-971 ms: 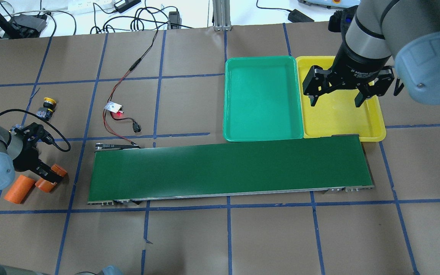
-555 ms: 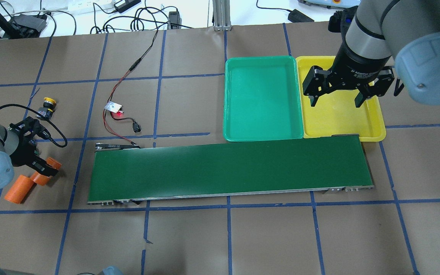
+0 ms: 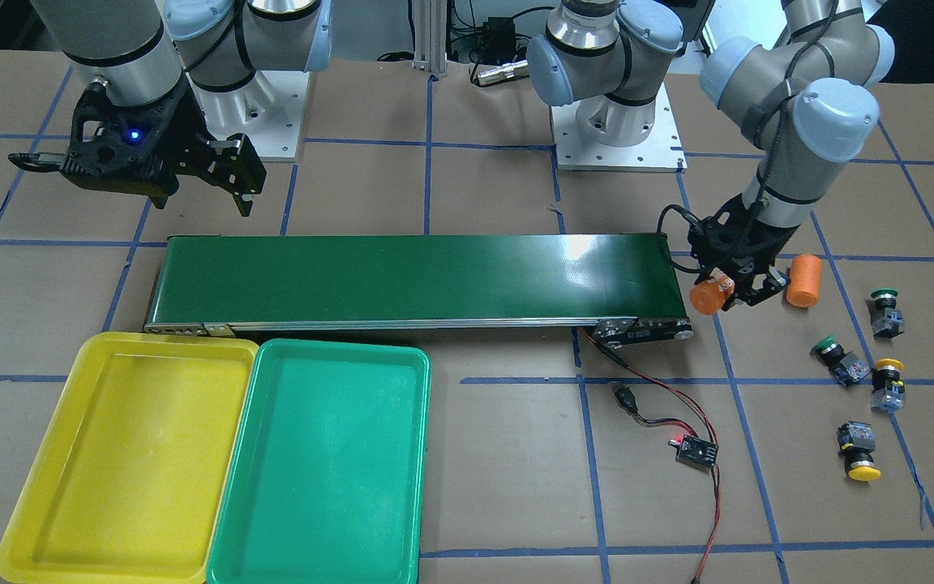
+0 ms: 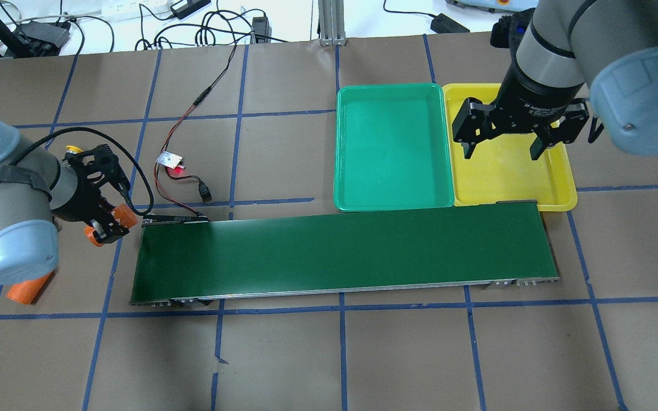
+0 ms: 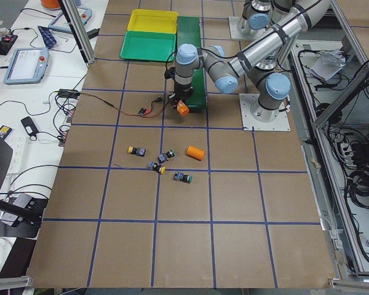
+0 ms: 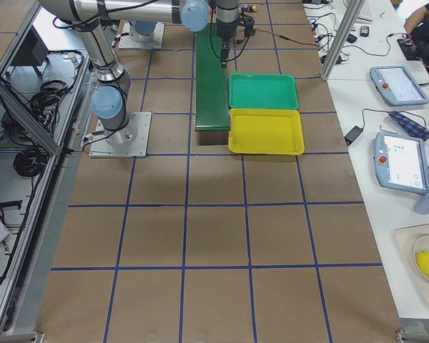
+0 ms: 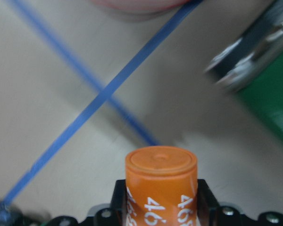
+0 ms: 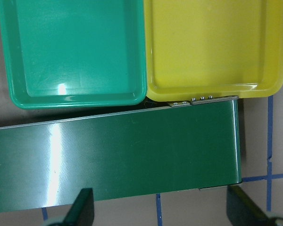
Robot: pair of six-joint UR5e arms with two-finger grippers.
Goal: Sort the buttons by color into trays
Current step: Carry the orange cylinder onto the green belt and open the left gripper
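Left end effector [image 4: 109, 224]: pinching an orange cylinder [image 7: 161, 186] marked 4680, just beside the left end of the conveyor belt [image 3: 418, 276].
Right end effector [image 4: 500, 151]: spread, empty, over the conveyor belt.
Buttons: green button [image 3: 887, 312], second green button [image 3: 838, 361], yellow button [image 3: 889, 385] and second yellow button [image 3: 858, 450] sit loose on the table [image 3: 499, 454], caps pointing different ways.
Bearing: left of and farther out than the left end effector.
Trays: yellow tray and green tray [image 3: 329, 462] both hold nothing.
Nearer arm: left, though its grip is likely occupied by the wrong item.

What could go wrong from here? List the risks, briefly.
1. The left gripper is shut on an orange cylinder, not a button; put on the conveyor belt, it might wrongly reach the yellow tray or green tray.
2. Loose wires beside that belt end could snag the arm.
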